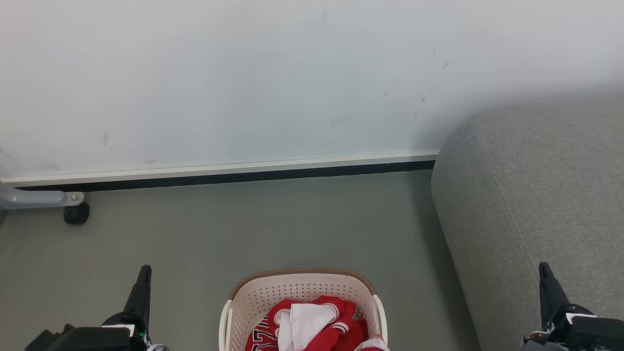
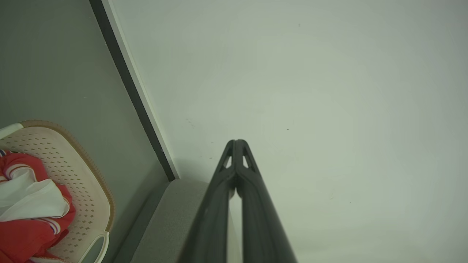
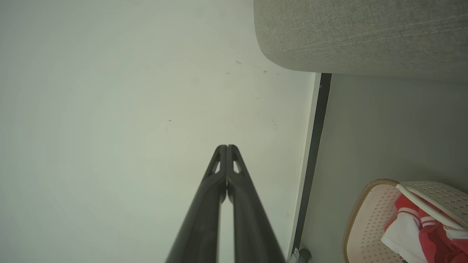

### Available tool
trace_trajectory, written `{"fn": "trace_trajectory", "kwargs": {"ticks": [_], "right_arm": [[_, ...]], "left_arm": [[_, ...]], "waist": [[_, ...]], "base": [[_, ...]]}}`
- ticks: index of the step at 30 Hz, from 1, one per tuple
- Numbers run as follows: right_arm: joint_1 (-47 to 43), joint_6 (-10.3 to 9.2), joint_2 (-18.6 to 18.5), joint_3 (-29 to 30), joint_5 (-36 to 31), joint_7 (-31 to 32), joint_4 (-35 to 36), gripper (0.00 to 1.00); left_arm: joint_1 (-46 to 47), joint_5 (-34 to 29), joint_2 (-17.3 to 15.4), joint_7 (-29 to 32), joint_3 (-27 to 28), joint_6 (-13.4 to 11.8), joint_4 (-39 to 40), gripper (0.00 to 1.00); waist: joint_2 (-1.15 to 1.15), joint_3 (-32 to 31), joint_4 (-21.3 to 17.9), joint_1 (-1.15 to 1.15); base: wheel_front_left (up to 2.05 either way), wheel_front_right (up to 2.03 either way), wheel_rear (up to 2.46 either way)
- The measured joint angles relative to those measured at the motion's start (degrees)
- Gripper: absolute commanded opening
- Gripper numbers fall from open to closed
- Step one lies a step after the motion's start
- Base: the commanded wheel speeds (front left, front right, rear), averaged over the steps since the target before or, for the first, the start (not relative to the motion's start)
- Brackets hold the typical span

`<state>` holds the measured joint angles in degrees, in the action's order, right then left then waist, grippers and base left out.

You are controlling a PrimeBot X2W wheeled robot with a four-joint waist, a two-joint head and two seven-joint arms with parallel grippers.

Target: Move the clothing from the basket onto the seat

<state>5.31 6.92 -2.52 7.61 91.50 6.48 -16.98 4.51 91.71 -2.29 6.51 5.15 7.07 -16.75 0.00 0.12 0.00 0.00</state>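
The cream basket [image 1: 253,295] with a brown rim stands on the floor at the bottom centre of the head view. Red clothing [image 1: 336,324] with white trim and white lining lies crumpled inside it. The grey seat [image 1: 536,195] rises at the right. My left gripper [image 1: 144,274] points up at the lower left, shut and empty, left of the basket. My right gripper [image 1: 544,271] points up at the lower right, shut and empty, in front of the seat. In the left wrist view the left gripper [image 2: 236,142] faces the wall, with the basket [image 2: 87,190] and clothing [image 2: 22,233] at the left. The right gripper [image 3: 226,147] also faces the wall; the basket [image 3: 365,219], clothing [image 3: 431,233] and seat [image 3: 365,33] sit to its right.
A pale wall [image 1: 243,73] with a white and black skirting strip [image 1: 219,173] runs behind the grey floor [image 1: 292,224]. A grey metal leg with a black caster [image 1: 76,213] stands at the far left by the wall.
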Motion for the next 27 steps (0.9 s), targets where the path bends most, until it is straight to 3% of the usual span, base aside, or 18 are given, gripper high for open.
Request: {"fn": "trace_trajectory", "kwargs": {"ticks": [13, 14, 15, 16, 17, 18, 19, 27], "right_arm": [[0.0, 0.0, 0.0, 0.0, 0.0, 0.0, 0.0, 0.0], [0.0, 0.0, 0.0, 0.0, 0.0, 0.0, 0.0, 1.0], [-0.1, -0.02, 0.1, -0.1, 0.0, 0.0, -0.4, 0.0], [-0.4, -0.04, 0.2, -0.1, 0.0, 0.0, -0.9, 0.0], [-0.9, -0.05, 0.4, -0.2, 0.0, 0.0, -1.6, 1.0], [-1.5, -0.11, 0.6, -0.3, 0.0, 0.0, -2.3, 0.0], [-2.0, -0.13, 0.8, -0.3, 0.0, 0.0, -2.9, 1.0], [-2.6, -0.35, 1.1, -2.2, -0.3, -1.5, -3.3, 1.0]], "left_arm": [[0.0, 0.0, 0.0, 0.0, 0.0, 0.0, 0.0, 0.0], [0.0, 0.0, 0.0, 0.0, 0.0, 0.0, 0.0, 1.0], [-0.2, 0.0, 0.1, 0.0, -0.1, 0.0, -0.4, 0.0], [-0.5, 0.0, 0.2, 0.0, -0.1, -0.1, -1.0, 0.0], [-1.1, 0.0, 0.4, 0.0, -0.2, -0.1, -1.6, 1.0], [-1.7, 0.0, 0.6, 0.0, -0.3, -0.1, -2.2, 0.0], [-2.2, 0.0, 0.7, 0.0, -0.3, -0.1, -2.8, 1.0], [-3.1, -0.2, 0.7, -1.5, -1.6, -0.2, -2.8, 1.0]], "waist": [[0.0, 0.0, 0.0, 0.0], [0.0, 0.0, 0.0, 0.0], [0.0, 0.0, 0.0, 0.0], [0.0, 0.0, 0.0, 0.0], [0.0, 0.0, 0.0, 0.0], [0.0, 0.0, 0.0, 0.0], [0.0, 0.0, 0.0, 0.0], [0.0, -0.1, 0.0, 0.0]], "base": [[0.0, 0.0, 0.0], [0.0, 0.0, 0.0], [0.0, 0.0, 0.0], [0.0, 0.0, 0.0], [0.0, 0.0, 0.0], [0.0, 0.0, 0.0], [0.0, 0.0, 0.0], [0.0, 0.0, 0.0]]}}
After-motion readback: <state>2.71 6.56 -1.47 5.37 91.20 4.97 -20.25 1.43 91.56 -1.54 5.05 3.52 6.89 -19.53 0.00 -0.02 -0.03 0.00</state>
